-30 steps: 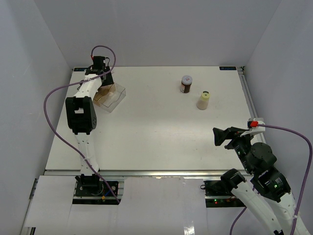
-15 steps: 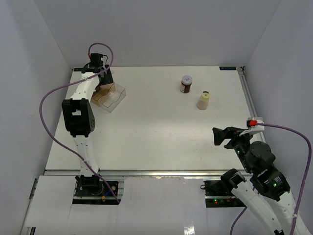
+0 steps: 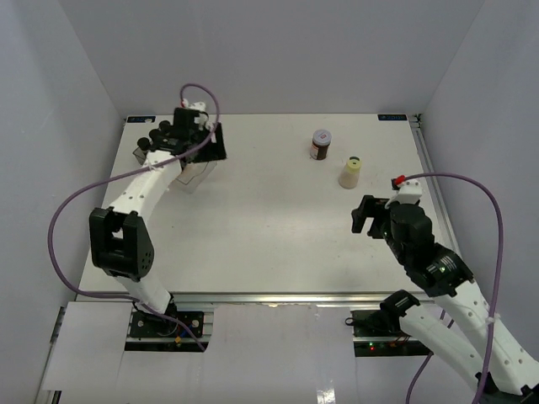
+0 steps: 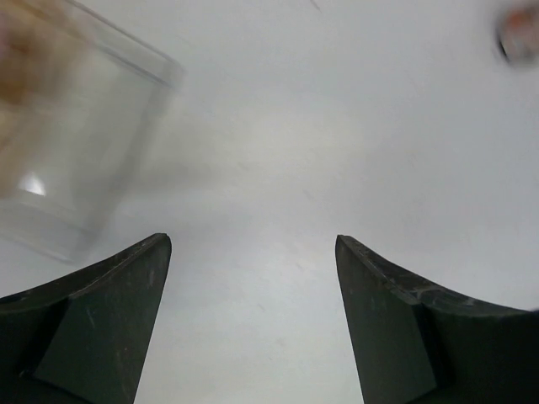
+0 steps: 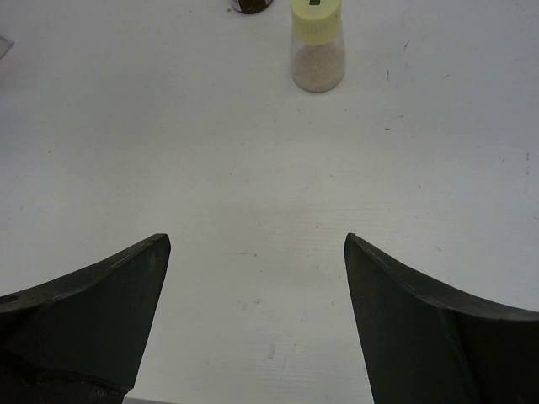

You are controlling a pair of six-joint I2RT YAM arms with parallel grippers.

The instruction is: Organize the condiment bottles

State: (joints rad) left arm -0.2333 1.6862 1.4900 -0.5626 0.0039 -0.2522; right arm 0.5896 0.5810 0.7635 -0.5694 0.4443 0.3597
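Observation:
A grey-lidded jar with a red label (image 3: 321, 144) and a pale yellow bottle (image 3: 350, 172) stand at the back right of the table. My right gripper (image 3: 364, 215) is open and empty, a short way in front of them. Its wrist view shows the yellow bottle (image 5: 317, 46) straight ahead and the base of the dark jar (image 5: 251, 5) at the top edge. My left gripper (image 3: 216, 144) is open and empty above the right side of the clear bin (image 3: 192, 175). The left wrist view shows blurred brown contents in the bin (image 4: 76, 143). The other bottles are hidden.
The left arm covers most of the bin in the top view. A blurred jar (image 4: 515, 38) shows at the top right of the left wrist view. The table's right rail (image 3: 429, 181) runs beside the right arm.
My left gripper has swung from the bin's middle to its right side. My right arm has moved forward and left, towards the two bottles.

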